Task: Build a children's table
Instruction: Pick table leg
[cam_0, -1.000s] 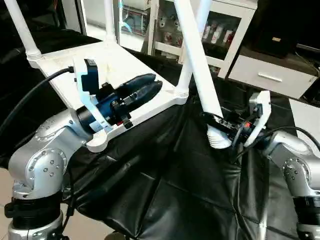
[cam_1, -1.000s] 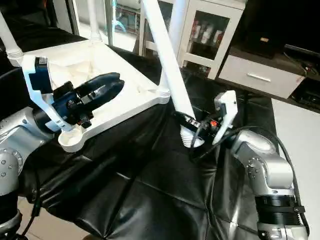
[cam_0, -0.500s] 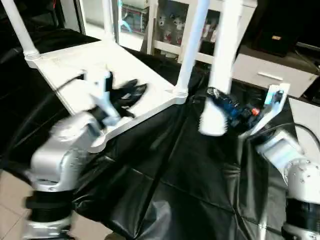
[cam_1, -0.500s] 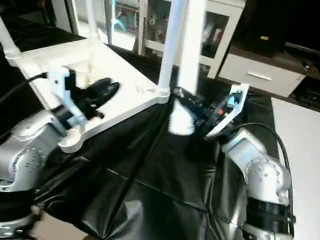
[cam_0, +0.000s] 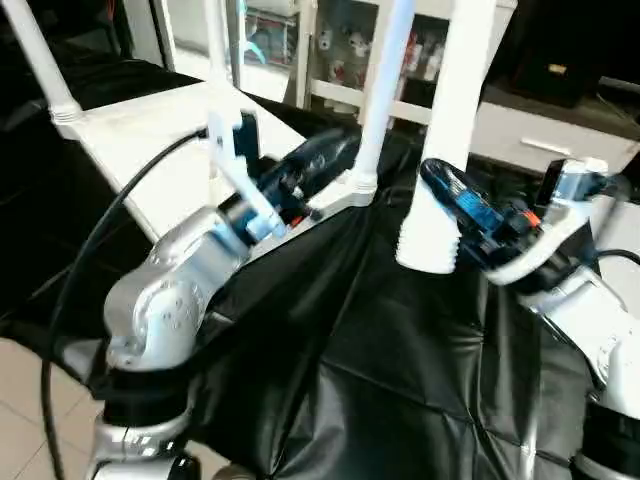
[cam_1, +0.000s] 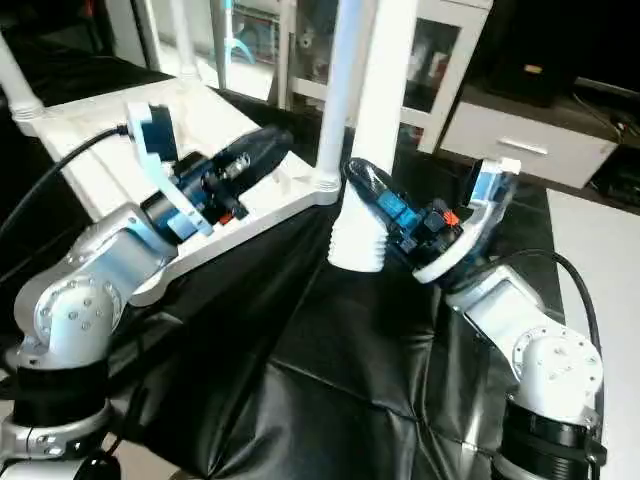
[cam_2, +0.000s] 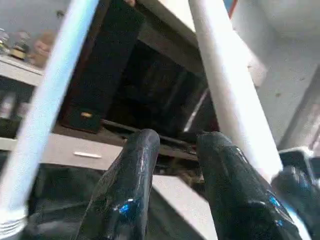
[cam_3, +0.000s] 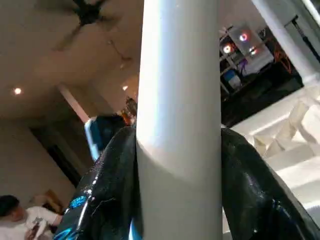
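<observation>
The children's table lies upside down: its white tabletop (cam_0: 130, 130) rests on the black cloth at the back left. Three white legs stand in its corner sockets: one at the left (cam_0: 40, 55), one at the back (cam_0: 213, 35), one at the right (cam_0: 378, 90). My right gripper (cam_0: 438, 180) is shut on a loose leg (cam_0: 455, 110), held upright above the cloth with its ribbed end (cam_0: 428, 245) pointing down. Its fingers (cam_3: 105, 190) clasp the tube on both sides. My left gripper (cam_0: 340, 150) hovers open over the tabletop's near right edge, with nothing between its fingers (cam_2: 135, 170).
Black cloth (cam_0: 380, 380) covers the work surface. A white glass-front cabinet (cam_0: 330, 50) and a white drawer unit (cam_0: 520, 130) stand behind it. My left forearm (cam_0: 190, 270) crosses the tabletop's near corner. Tiled floor (cam_0: 30, 400) shows at the lower left.
My right gripper has raised the loose leg off the cloth and turned it from slanted to upright. My left arm has swung right across the tabletop toward the right corner leg.
</observation>
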